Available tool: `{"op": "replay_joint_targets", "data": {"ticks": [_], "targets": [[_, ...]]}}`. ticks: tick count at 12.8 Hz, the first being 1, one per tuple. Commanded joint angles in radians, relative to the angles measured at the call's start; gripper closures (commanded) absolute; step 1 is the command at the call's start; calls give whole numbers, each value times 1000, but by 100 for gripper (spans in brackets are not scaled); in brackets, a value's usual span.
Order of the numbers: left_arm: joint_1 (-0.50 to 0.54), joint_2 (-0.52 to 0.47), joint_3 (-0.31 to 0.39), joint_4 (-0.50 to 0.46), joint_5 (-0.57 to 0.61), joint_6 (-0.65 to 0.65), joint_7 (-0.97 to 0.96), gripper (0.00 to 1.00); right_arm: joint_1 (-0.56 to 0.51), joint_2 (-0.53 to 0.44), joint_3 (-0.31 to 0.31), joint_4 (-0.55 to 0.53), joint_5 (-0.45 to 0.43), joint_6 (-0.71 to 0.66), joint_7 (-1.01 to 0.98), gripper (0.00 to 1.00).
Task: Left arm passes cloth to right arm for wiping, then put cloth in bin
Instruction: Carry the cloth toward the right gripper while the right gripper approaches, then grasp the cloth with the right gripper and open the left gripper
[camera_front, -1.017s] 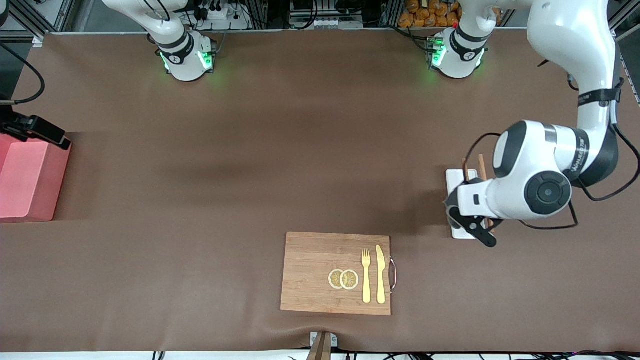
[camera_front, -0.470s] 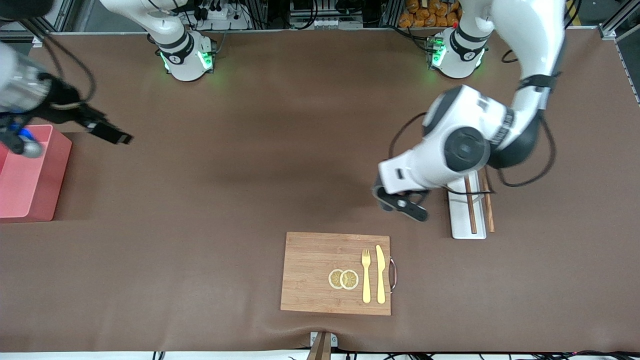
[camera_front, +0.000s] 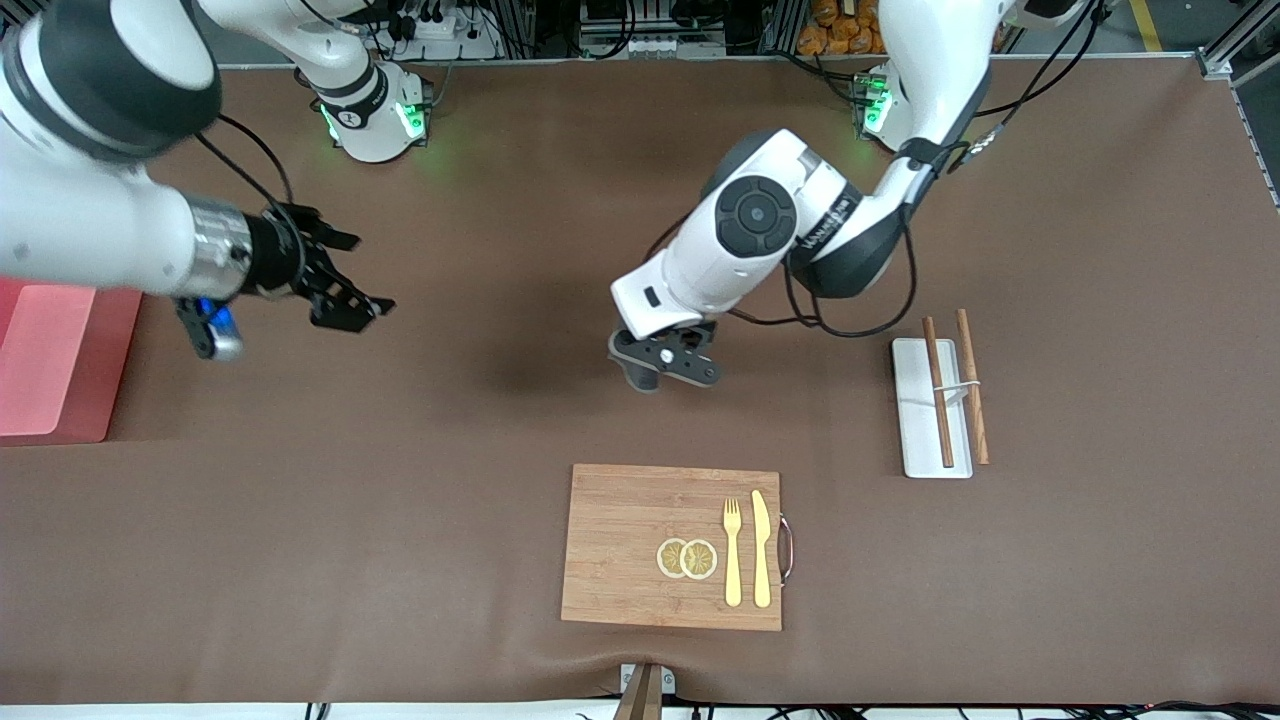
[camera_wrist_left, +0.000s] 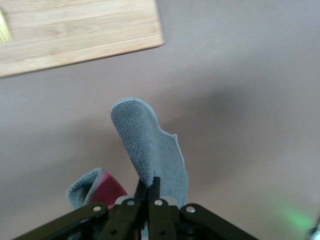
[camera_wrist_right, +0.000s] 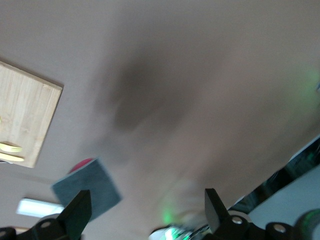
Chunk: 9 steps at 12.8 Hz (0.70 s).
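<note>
Pinching the cloth (camera_wrist_left: 150, 150) by one edge, your left pincer (camera_front: 660, 368) dangles it over the counter (camera_front: 500, 400) so your right pincer (camera_front: 340, 290), spread wide, can take it.

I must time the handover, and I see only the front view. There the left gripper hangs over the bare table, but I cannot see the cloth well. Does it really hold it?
Observer: Yes. In the left wrist view the left gripper is shut on the cloth, which sticks out past its fingertips.
Operator: Is the cloth grey all over?
Observer: No. A folded part beside the fingers shows a red patch.
Operator: Is the right gripper ready to take it?
Observer: In the right wrist view the right gripper is open with nothing between its fingers. It is over the table beside the bin, and the cloth shows farther off.
</note>
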Motion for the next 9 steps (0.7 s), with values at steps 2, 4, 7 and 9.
{"op": "replay_joint_targets", "data": {"ticks": [2,4,7,9], "targets": [[-42,-5,4,25,-94,137,-123,100,31,101,1,25,111,55,160,0],[-55,-5,-19,25,-119,255,-193,100,66,129,1,25,131,114,240,0],[-56,-3,-48,25,-121,401,-276,100,109,155,3,24,148,173,308,0],[-75,2,-45,23,-119,464,-318,100,126,158,3,21,149,182,313,0]]}}
